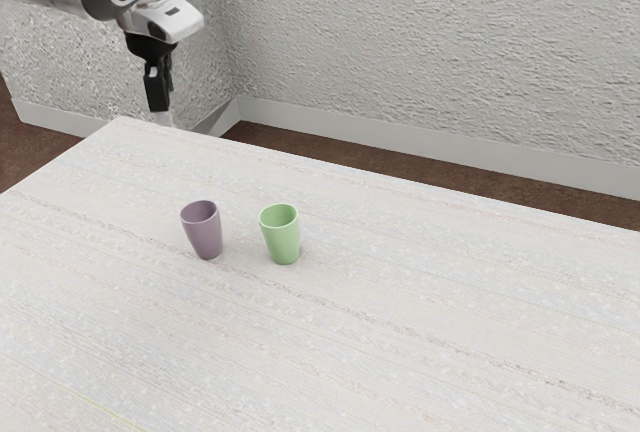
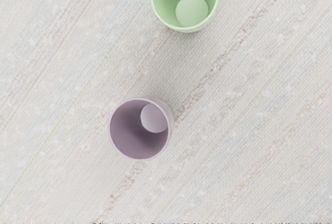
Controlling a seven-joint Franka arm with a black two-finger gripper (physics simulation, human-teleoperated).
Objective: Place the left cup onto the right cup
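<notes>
Step in hand: start of the approach, nothing grasped yet. The black two-finger gripper (image 1: 158, 102) hangs high near the far corner of the pale woodgrain table (image 1: 430, 342), well apart from both cups. Open or closed? Can't tell from this angle.

The small mauve tapered cup (image 1: 203, 229) stands upright on the table, toward the exterior view's left. The light green tapered cup (image 1: 280, 233) stands upright near it on the exterior view's right, with a clear gap between, not touching. In the wrist view the mauve cup (image 2: 141, 128) and the green cup (image 2: 185, 1) both show their open mouths, empty.

Next move, as I judge it: come down over the mauve cup, take it by the rim or wall, lift, carry it across and seat it on the green one.

Room: plenty of bare table all round, both cups far from every edge. The tight spot is the gap between the cups; a descent on that side could knock the green one.
</notes>
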